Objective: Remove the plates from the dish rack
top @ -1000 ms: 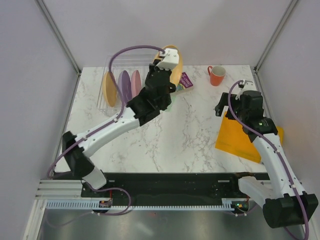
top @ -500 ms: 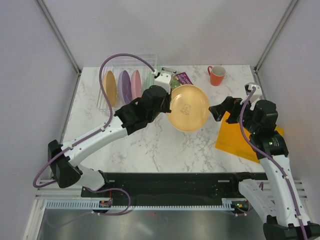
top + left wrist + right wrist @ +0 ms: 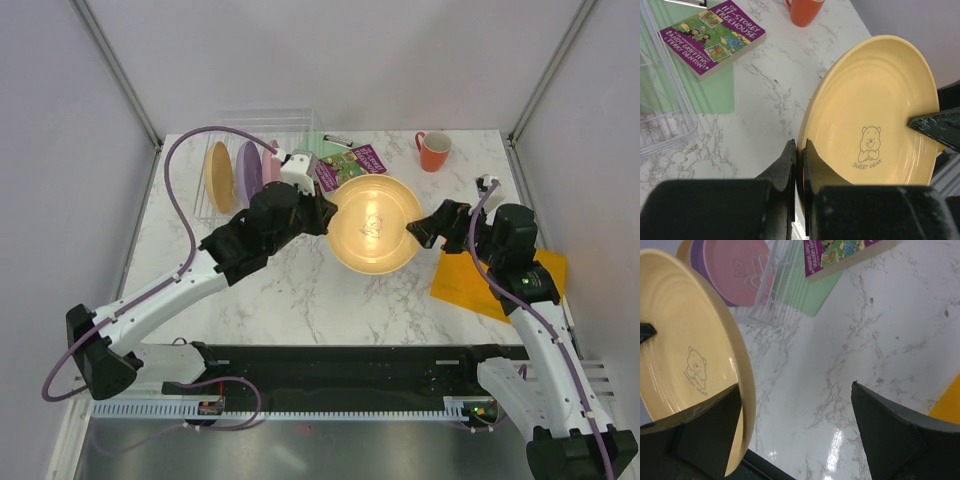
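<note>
One yellow plate [image 3: 375,222] is out of the dish rack [image 3: 290,125]. It is up in the air over the middle of the table [image 3: 320,290], a bit to the right. It is tipped, with its inside facing up. A little bear is drawn inside it, with the words "SWEET DEAR".

The left jaws are squeezed tight on the left edge of this plate. The two fingers [image 3: 790,165] pinch the rim between them.

The right jaws are spread wide. The right edge of the plate sits in the gap between them. One finger [image 3: 932,127] reaches over the inside of the plate. The other finger [image 3: 885,425] is well away from the rim. They are not pinching the plate.

The see-through rack is at the far left of the table. Three plates stand on edge in it, side by side. The yellow-orange plate [image 3: 218,176] is on the left, the purple plate [image 3: 249,170] is in the middle, and the pink plate [image 3: 270,165] is on the right, partly hidden by the left arm.

Just right of the rack lies a pale green sheet [image 3: 325,145], with a purple book [image 3: 350,163] partly on it. An orange mug [image 3: 434,151] stands at the far right. An orange-yellow sheet [image 3: 490,280] lies flat on the right side, under the right arm.
</note>
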`<action>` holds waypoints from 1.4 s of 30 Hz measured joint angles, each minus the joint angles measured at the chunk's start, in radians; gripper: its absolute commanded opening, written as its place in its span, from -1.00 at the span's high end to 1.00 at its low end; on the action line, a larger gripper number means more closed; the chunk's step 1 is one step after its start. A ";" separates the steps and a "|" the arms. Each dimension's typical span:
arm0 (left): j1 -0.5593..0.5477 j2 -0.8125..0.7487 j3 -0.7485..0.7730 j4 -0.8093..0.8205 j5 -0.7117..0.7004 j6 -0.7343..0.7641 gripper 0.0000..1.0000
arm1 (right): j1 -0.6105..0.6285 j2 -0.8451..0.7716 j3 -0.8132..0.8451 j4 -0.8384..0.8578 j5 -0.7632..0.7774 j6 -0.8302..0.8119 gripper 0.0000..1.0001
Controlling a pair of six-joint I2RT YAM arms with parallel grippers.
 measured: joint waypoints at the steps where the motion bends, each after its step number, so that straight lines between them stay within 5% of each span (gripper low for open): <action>1: 0.012 -0.019 -0.018 0.018 0.018 -0.007 0.96 | 0.000 0.002 -0.008 0.014 -0.012 0.008 -0.71; 7: 0.072 -0.061 -0.099 0.073 0.106 -0.045 0.95 | 0.003 0.034 -0.088 0.200 -0.165 0.113 0.11; 8: 0.076 -0.061 -0.109 0.079 0.115 -0.051 0.95 | 0.003 0.044 -0.099 0.230 -0.193 0.132 0.52; 10: 0.079 -0.059 -0.121 0.088 0.123 -0.062 0.91 | 0.003 0.061 -0.114 0.270 -0.236 0.161 0.91; 11: 0.079 -0.056 -0.124 0.093 0.125 -0.064 0.38 | 0.005 0.068 -0.117 0.281 -0.253 0.174 1.00; 14: 0.080 -0.052 -0.129 0.127 0.134 -0.078 -0.64 | -0.003 0.076 -0.117 0.269 -0.229 0.175 1.00; 17: 0.079 -0.046 -0.130 0.137 0.111 -0.092 -0.99 | -0.001 0.074 -0.102 0.223 -0.212 0.148 1.00; 26: 0.060 -0.088 -0.222 0.087 -0.114 -0.071 -1.00 | 0.019 0.149 0.048 0.012 -0.018 0.003 0.98; 35: 0.098 -0.319 -0.278 0.013 -0.356 0.036 -0.99 | -0.055 0.441 0.015 -0.010 0.230 -0.039 1.00; 42: 0.098 -0.381 -0.301 0.010 -0.408 0.067 -1.00 | -0.062 0.556 0.002 0.043 0.262 -0.059 0.99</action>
